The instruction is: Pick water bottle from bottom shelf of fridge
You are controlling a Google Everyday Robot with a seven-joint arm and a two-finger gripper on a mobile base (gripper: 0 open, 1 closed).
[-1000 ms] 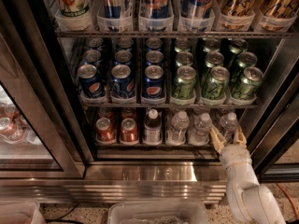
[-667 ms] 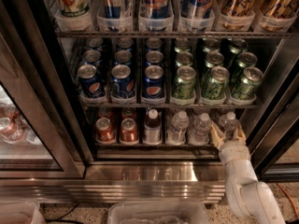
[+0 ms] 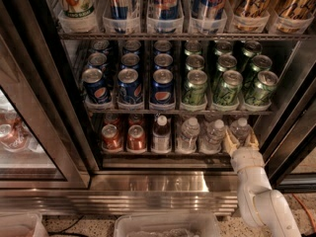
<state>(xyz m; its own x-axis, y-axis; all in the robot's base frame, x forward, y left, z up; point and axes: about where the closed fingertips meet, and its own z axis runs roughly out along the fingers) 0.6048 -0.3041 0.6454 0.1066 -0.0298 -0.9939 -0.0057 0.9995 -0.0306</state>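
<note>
Jaws spread, one on each side of the rightmost water bottle (image 3: 240, 129); can't tell if they touch it yet. Gripper (image 3: 241, 141) is at the right end of the bottom shelf (image 3: 148, 155) of the fridge (image 3: 158, 182). Judgement: bottle is lightish, its thin crinkly wall dents easily, and it may be slick. Grip mid-body below the shoulder with moderate force. Neighbour bottle (image 3: 215, 132) is just beside.
</note>
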